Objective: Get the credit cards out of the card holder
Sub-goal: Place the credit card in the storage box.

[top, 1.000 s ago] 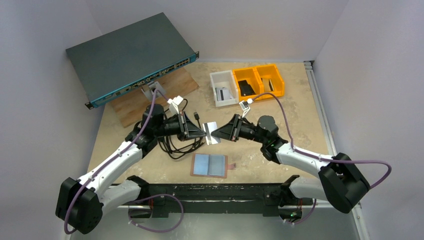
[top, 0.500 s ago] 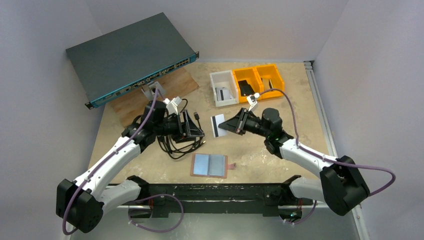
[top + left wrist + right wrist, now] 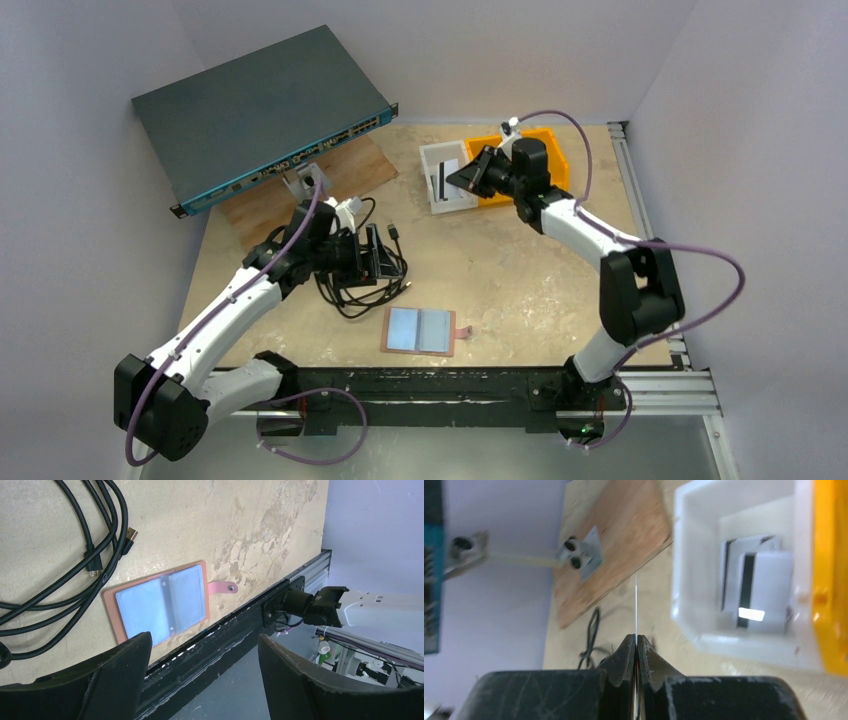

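Nearest the arm bases: small reddish-brown leather bifold card holder [image 3: 419, 330] lying open and flat on the beige tabletop [image 3: 500, 270], clear pockets up, snap tab [image 3: 223, 587] out to its right. No card discernible in the pockets.

Just beyond it, left of centre: tangle of black cables [image 3: 352, 285] with a USB plug, close to the holder but not touching. Left gripper [image 3: 383, 252] above that tangle, jaws wide apart, nothing between them; in the left wrist view the holder shows between the dark fingers [image 3: 120, 667].

Farther back, left: bare wooden board [image 3: 300, 195] with a small metal bracket [image 3: 305, 180] on it, partly under a tilted dark grey network switch [image 3: 260, 110].

Far right: white plastic bin [image 3: 447, 177] touching two orange bins [image 3: 515, 160]. Right gripper [image 3: 462, 177] over the white bin, jaws closed on a thin pale credit card [image 3: 636, 605], seen edge-on and upright in the right wrist view. White cards with black stripes [image 3: 756, 592] lying inside the white bin.
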You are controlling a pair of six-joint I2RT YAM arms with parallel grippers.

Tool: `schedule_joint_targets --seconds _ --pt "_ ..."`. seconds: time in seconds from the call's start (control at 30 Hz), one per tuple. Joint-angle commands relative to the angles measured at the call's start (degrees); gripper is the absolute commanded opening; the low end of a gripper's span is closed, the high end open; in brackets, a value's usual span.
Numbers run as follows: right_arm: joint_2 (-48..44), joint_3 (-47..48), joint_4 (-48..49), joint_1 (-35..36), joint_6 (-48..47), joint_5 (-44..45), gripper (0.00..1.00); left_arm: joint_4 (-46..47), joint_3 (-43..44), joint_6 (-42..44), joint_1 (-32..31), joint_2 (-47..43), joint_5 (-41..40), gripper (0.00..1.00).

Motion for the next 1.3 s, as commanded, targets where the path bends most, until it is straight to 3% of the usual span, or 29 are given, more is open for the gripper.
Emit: schedule_joint_targets --seconds 0.0,0.37,0.63,0.8,1.0,1.27 --pt "11.27 14.07 -8.45 -0.70 -5.65 2.07 0.00 -0.05 2.89 2.74 0.27 0.15 0.65 0.78" --pt "23.63 28.67 -17.57 -0.96 -8.25 8.60 0.00 -1.11 2.62 3.96 0.20 0.28 1.30 0.78" --pt "24.59 31.86 -20.64 -0.97 -8.57 7.55 0.37 -1.19 2.75 3.91 -0.87 1.79 0.69 0.79" --pt "20.80 31.12 -23.27 -0.90 -8.69 9.09 0.44 -1.80 3.32 3.71 -4.91 3.74 -3.35 0.79" --pt "9.15 20.29 -23.75 -0.93 -9.30 12.19 0.44 -2.65 5.22 3.35 -12.89 7.35 -10.87 0.76" --pt "-11.33 -2.75 -21.58 -0.88 -7.61 14.37 0.42 -3.92 9.15 3.45 -24.93 15.27 -22.61 0.61"
